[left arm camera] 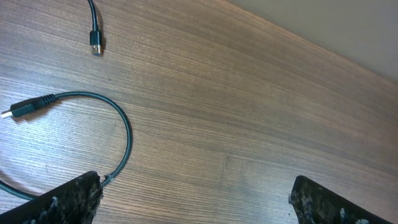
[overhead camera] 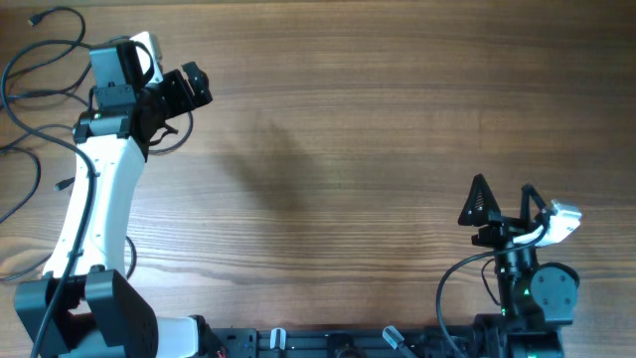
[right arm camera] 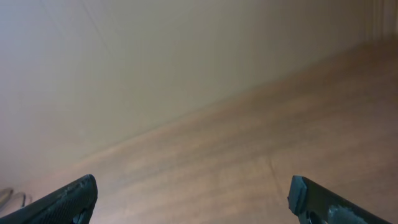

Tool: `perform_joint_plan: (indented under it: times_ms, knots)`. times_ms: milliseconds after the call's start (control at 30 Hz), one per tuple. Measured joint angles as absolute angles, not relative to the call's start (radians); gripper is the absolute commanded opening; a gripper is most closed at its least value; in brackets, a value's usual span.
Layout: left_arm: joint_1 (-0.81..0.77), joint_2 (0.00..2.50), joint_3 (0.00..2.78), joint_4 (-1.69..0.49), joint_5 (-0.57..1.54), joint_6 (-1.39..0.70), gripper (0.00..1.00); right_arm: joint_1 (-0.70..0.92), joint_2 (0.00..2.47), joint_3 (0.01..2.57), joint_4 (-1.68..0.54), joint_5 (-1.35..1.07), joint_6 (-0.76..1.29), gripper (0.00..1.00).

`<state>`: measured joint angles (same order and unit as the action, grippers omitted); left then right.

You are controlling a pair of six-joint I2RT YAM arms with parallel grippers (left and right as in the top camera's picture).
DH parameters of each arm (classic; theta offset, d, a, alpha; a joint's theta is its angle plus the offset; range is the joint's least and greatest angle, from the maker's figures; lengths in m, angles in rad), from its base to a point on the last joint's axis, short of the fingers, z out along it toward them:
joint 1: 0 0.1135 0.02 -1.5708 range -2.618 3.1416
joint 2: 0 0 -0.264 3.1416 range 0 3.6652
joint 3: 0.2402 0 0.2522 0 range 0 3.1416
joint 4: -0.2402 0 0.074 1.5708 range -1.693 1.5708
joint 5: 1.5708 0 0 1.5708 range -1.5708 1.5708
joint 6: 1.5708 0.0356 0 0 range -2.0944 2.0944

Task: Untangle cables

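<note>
Left wrist: I am holding left claw (left arm camera: pixel 196 186) released, empty, beside cables (left arm camera: pixel 129 140) lying as loose strands at left end of table (overhead camera: pixel 348 149); right claw (overhead camera: pixel 505 202) spread too, well apart; untangling seeming nearly done.

Even, soft light, faint shadows on the wood; right wrist view blurred.

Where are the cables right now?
Overhead, the cables lie spread at the table's far left edge, beside the left arm; the left gripper hovers by two plug ends.

White arms (overhead camera: pixel 111 171) with black joints and textured black fingers (left arm camera: pixel 68 200).
</note>
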<state>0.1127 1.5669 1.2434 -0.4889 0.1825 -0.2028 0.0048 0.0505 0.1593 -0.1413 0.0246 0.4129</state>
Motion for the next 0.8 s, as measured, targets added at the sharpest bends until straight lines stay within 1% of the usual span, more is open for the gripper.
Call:
perform_joint_plan:
  times_ms: [100, 167, 467, 800]
  knots:
    - [0.113, 1.567, 1.243, -0.489, 0.183, -0.203, 1.0, 0.005, 0.037, 0.075, -0.016, 0.027, 0.414, 1.0]
    - [0.113, 1.567, 1.243, -0.489, 0.183, -0.203, 1.0, 0.005, 0.027, 0.03, 0.016, 0.027, 0.419, 1.0]
    - [0.113, 1.567, 1.243, -0.489, 0.183, -0.203, 1.0, 0.005, 0.02, 0.006, 0.012, 0.039, 0.443, 1.0]
    - [0.113, 1.567, 1.243, -0.489, 0.183, -0.202, 1.0, 0.005, 0.019, 0.006, 0.005, 0.026, 0.272, 1.0]
